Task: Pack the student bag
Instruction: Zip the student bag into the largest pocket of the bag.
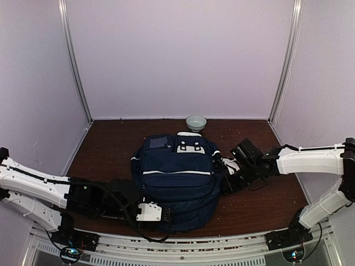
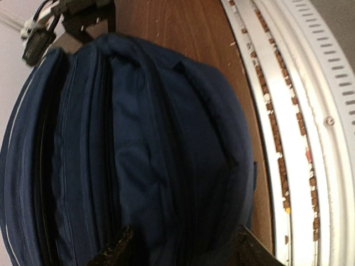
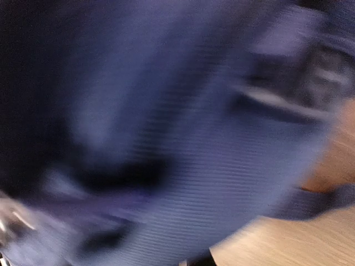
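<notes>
The student bag (image 1: 176,180), navy blue with thin white stripes and white-grey patches near its top, lies in the middle of the brown table. My left gripper (image 1: 165,213) is at the bag's near edge. In the left wrist view it (image 2: 183,252) is open, its dark fingertips (image 2: 117,248) spread over folds of the bag (image 2: 138,149) and not closed on them. My right gripper (image 1: 227,178) presses against the bag's right side. The right wrist view is blurred: blue fabric (image 3: 166,127) fills most of it and no fingers show. It is shut; whether it pinches fabric I cannot tell.
A small pale bowl (image 1: 196,122) stands at the back of the table (image 1: 111,149), behind the bag. A metal rail (image 2: 299,138) runs along the table's near edge, close to the bag. White walls enclose the left, back and right.
</notes>
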You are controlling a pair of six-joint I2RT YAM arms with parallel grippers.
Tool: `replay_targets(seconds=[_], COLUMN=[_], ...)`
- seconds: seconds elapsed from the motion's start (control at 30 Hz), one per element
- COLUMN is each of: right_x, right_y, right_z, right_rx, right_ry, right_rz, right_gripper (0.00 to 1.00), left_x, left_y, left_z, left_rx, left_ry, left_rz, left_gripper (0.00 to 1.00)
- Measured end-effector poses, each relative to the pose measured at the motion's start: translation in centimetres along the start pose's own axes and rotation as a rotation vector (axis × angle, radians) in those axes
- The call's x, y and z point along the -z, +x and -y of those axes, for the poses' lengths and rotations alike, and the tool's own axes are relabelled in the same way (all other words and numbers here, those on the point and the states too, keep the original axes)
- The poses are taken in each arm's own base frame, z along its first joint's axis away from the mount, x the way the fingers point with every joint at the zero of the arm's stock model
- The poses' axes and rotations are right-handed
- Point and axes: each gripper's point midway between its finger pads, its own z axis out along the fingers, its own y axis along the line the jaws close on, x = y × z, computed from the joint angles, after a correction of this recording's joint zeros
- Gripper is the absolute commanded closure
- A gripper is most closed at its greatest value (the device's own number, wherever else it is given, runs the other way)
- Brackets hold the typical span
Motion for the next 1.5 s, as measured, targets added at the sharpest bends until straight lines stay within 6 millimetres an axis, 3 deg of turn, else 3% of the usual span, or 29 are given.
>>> replay_targets(seconds=[0.17, 0.27, 0.33, 0.47, 0.63, 0.8, 0.97, 1.03, 1.1, 1.17, 1.3, 1.5], right_x=[-2.2, -3.5, -4.1, -4.6, -4.7, -4.9, -4.9, -4.9, -4.9, -4.8, -3.7, -2.4], right_y=[0.6, 0.9, 0.9, 0.4, 0.1, 0.1, 0.1, 0.1, 0.3, 0.5, 0.8, 0.0], right_z=[-5.1, -7.9, -9.8, -13.7, -16.2, -16.3, -16.4, -16.3, -16.1, -15.6, -13.7, -7.5], right_rx=[0.058, 0.081, 0.091, 0.101, 0.091, 0.068, 0.063, 0.064, 0.065, 0.068, 0.060, -0.027], right_ry=[-0.090, -0.145, -0.186, -0.288, -0.369, -0.376, -0.377, -0.376, -0.365, -0.341, -0.278, -0.160], right_rz=[-0.003, -0.025, -0.033, -0.025, -0.017, -0.024, -0.024, -0.025, -0.031, -0.038, -0.037, 0.006], right_gripper=[1.00, 1.00, 1.00, 1.00, 1.00, 1.00, 1.00, 1.00, 1.00, 1.00, 1.00, 1.00], left_x=[-0.1, -1.2, -2.2, -2.6, -2.5, -2.8, -3.0, -3.1, -3.2, -3.4, -3.5, -3.6], left_y=[-4.8, -7.9, -8.9, -8.2, -5.5, -2.5, -0.7, -0.3, -0.1, 0.3, 1.0, 0.2], left_z=[-0.3, -1.2, -1.7, -1.3, -1.4, -2.3, -2.3, -2.2, -2.2, -2.2, -2.3, -2.8], left_rx=[0.011, 0.009, 0.008, 0.000, -0.001, 0.011, 0.062, 0.080, 0.094, 0.105, 0.121, 0.140], left_ry=[0.062, 0.069, 0.060, 0.061, 0.012, -0.067, -0.086, -0.086, -0.088, -0.097, -0.110, -0.125], left_rz=[0.129, 0.164, 0.165, 0.157, 0.088, -0.036, -0.113, -0.130, -0.144, -0.166, -0.196, -0.161], left_gripper=[0.48, 0.49, 0.49, 0.48, 0.49, 0.59, 0.60, 0.65, 0.76, 0.98, 1.00, 1.00])
